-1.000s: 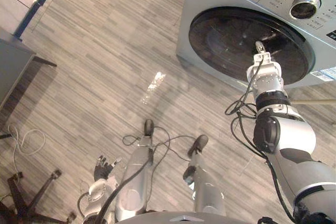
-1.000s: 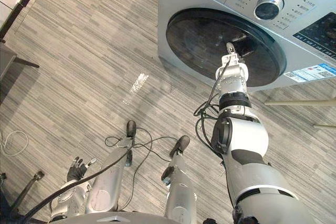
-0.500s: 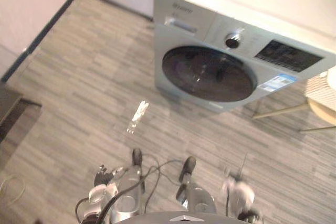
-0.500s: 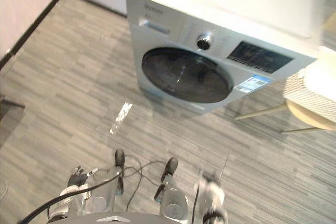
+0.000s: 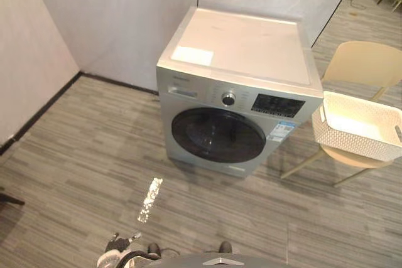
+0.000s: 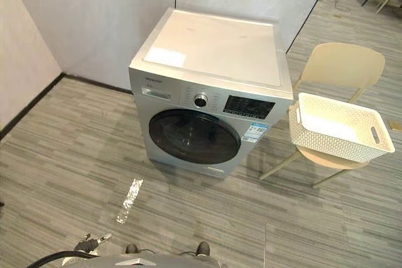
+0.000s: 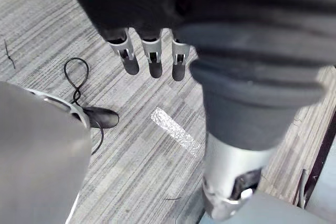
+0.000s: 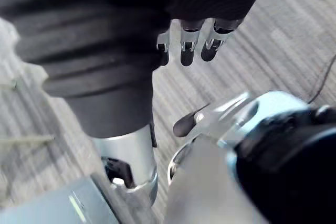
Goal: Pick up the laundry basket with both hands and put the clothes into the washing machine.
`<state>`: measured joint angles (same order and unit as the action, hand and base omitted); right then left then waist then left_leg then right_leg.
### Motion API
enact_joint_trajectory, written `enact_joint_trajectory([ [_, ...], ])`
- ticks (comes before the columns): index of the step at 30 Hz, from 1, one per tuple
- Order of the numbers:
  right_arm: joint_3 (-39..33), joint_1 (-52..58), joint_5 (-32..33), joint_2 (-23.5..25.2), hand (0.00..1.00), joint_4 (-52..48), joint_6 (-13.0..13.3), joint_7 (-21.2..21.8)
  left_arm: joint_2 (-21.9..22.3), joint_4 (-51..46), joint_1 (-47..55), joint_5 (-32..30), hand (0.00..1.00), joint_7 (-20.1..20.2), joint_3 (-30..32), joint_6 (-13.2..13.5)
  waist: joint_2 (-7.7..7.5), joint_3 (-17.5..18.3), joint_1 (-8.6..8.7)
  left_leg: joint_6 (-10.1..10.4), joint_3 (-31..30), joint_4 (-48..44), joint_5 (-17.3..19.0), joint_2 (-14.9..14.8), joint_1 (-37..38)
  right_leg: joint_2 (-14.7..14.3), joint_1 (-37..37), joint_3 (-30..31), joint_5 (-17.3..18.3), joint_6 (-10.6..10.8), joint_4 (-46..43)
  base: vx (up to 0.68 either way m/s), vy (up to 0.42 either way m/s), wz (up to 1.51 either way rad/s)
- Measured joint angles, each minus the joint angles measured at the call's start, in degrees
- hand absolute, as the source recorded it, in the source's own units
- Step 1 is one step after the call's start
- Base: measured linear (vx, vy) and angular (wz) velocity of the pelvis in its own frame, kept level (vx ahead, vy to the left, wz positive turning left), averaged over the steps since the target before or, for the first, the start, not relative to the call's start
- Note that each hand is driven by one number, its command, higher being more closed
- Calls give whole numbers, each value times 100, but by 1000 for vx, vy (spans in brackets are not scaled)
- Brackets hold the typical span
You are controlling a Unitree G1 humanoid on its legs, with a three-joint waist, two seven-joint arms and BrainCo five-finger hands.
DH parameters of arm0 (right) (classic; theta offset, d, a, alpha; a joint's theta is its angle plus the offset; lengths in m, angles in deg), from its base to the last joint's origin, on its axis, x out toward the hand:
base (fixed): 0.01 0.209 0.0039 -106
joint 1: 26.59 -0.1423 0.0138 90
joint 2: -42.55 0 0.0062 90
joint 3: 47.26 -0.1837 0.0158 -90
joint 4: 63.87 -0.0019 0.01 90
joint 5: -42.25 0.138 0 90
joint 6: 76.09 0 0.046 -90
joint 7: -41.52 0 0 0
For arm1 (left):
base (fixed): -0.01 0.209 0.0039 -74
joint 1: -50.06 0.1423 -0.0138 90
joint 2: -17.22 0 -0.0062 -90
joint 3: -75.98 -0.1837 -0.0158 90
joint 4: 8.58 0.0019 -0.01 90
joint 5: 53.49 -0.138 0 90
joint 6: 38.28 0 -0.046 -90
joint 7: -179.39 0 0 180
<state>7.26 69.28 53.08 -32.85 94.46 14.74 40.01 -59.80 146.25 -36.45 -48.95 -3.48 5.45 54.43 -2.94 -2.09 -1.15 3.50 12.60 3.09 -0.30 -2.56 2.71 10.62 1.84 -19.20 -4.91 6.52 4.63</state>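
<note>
Far from slack left hand [image 7: 151,60] and slack right hand [image 8: 187,46], basket [image 6: 333,145] sits on chair [image 6: 339,64].

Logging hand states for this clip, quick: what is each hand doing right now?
Left hand: open, fingers straight, holding nothing.
Right hand: open, fingers relaxed, holding nothing.

2 eye views share washing machine [image 5: 233,95] from above; wrist views face floor [image 7: 131,174].

The left hand [image 7: 152,59] is held low with fingers straight (thumb apart); the right hand [image 8: 187,43] is likewise held straight-fingered.
</note>
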Motion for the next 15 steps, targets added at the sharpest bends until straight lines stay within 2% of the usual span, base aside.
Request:
enact_joint_trajectory([
  [3, 521, -228, 5, -139, 0, -4, -5, 0, 49, -16, -9, 71, 0, 2, -112, 7, 25, 16, -68, -122, -383, -60, 110, 155, 24, 173, 48, -179, 214, 42, -346, 66, 57, 39],
  [5, 665, -399, 47, -143, 0, -33, 6, 0, 74, -16, -27, 196, 0, -8, -240, 24, 33, 13, -80, -286, -1142, -326, 312, 405, -54, 612, 23, -618, 738, -44, -1541, 65, 80, 127],
  [6, 782, -406, 72, -157, 0, -34, 20, 0, 82, -17, -15, 209, 0, -14, -274, 24, 52, 14, -90, -306, -1313, -393, 328, 407, -51, 718, -16, -692, 777, -80, -1968, 89, 106, 172],
  [7, 983, -415, 155, -159, 0, -39, 67, -55, 72, -23, 42, 221, 0, -19, -325, 23, 83, 9, -102, -380, -1746, -637, 419, 482, -57, 948, -271, -491, 692, -431, -3141, 99, 103, 147],
  [8, 1034, -402, 228, -164, 0, -70, 100, -41, 57, -30, 50, 221, 0, -23, -325, 27, 103, -5, -97, -414, -1908, -725, 455, 523, -61, 1010, -404, -272, 581, -597, -3592, 124, 115, 178],
  [9, 1135, -381, 399, -153, 0, -125, 155, -23, -5, -32, 66, 209, 0, -43, -315, 21, 55, -40, -94, -475, -2245, -873, 523, 585, -49, 1026, -654, 274, 216, -722, -4327, 98, 30, 128],
  [10, 1216, -386, 504, -137, 0, -126, 161, -13, -69, -26, 78, 202, 0, -47, -304, 16, 19, -37, -93, -505, -2425, -952, 569, 602, -47, 1004, -764, 530, 28, -658, -4643, 167, -22, 141],
  [11, 1246, -425, 590, -66, 0, -63, 165, 16, -198, -11, 101, 182, 0, -52, -178, 6, -72, -76, -91, -603, -2708, -1191, 675, 634, -33, 864, -1006, 922, 280, -519, -5270, 189, -59, 113],
  [12, 1225, -434, 707, -30, 0, 22, 168, 20, -258, 70, 172, 136, 0, -57, -12, -41, -88, -94, -71, -582, -2965, -1392, 807, 610, -54, 631, -1246, 1039, 969, -498, -5691, 187, -69, 106],
  [14, 1112, -383, 787, -63, 0, -5, 173, 12, -253, 223, 304, 8, 0, -51, 237, -99, -84, -145, -17, -568, -3327, -1533, 958, 591, -1, 253, -1453, 1192, 1487, -358, -5475, 150, -117, 108],
  [15, 1029, -309, 794, -93, 0, -60, 162, 12, -213, 235, 361, -43, 0, -43, 438, -153, -81, -165, -14, -579, -3532, -1597, 1089, 585, -12, 78, -1524, 1409, 1598, -296, -4923, 128, -186, 113],
])
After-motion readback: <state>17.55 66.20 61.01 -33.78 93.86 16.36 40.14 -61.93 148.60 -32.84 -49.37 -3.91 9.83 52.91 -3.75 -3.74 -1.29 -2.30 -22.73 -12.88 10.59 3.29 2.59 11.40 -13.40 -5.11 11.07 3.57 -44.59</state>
